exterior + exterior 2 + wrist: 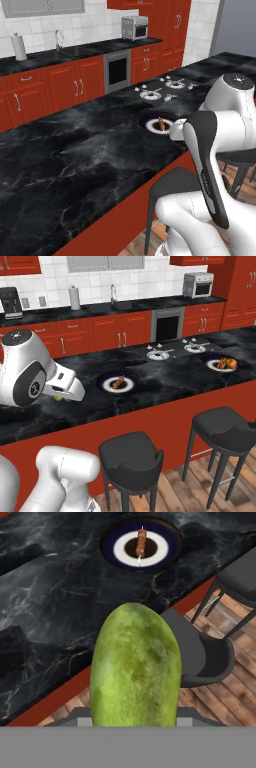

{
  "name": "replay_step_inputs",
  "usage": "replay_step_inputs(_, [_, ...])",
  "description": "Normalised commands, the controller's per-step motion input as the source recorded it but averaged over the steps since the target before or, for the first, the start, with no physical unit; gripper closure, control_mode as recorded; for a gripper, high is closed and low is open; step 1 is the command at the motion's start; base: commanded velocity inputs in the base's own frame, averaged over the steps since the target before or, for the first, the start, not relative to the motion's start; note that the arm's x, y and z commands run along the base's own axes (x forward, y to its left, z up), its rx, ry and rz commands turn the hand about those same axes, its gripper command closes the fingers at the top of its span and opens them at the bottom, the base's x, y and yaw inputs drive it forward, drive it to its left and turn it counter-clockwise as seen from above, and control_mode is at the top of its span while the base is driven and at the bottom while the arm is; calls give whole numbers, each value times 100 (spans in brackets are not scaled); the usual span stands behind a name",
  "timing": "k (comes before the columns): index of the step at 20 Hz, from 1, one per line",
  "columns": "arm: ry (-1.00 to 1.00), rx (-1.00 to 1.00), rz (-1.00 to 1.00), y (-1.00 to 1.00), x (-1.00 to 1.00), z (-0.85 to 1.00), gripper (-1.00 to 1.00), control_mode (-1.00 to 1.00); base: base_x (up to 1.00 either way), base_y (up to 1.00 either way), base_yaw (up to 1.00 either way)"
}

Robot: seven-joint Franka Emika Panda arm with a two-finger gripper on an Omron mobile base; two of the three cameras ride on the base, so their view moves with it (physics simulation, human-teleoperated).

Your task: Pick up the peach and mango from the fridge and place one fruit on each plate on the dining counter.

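Above the dining counter (60, 612), claw (135, 724) clenched around the mango (136, 667); no writing legible

The mango (136, 667) is coloured yellow-green with darker olive mottling; the dining counter (75, 150) is topped in glossy black marble veined with white and fronted in red. The plate (141, 546) is marked white with a dark blue rim; the stool (131, 453) is finished in dark grey.
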Motion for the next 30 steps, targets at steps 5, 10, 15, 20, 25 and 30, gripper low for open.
replay_step_inputs(5, [-17, -2, 10, 2, -6, 11, 100, -100, 0, 0, 0])
replay_step_inputs(10, [-25, -10, 16, 0, 29, 15, 100, -100, 0, 0, 0])
replay_step_inputs(15, [24, -12, -5, 0, 100, 20, 100, -100, 0, 0, 0])
replay_step_inputs(20, [39, -2, -13, -12, 100, 2, 100, -100, 0, 0, 0])
replay_step_inputs(25, [19, 8, -3, -32, 100, -44, 100, -100, 0, 0, 0])
replay_step_inputs(30, [27, 2, 0, -11, 97, -75, 100, -100, 0, 0, 0])
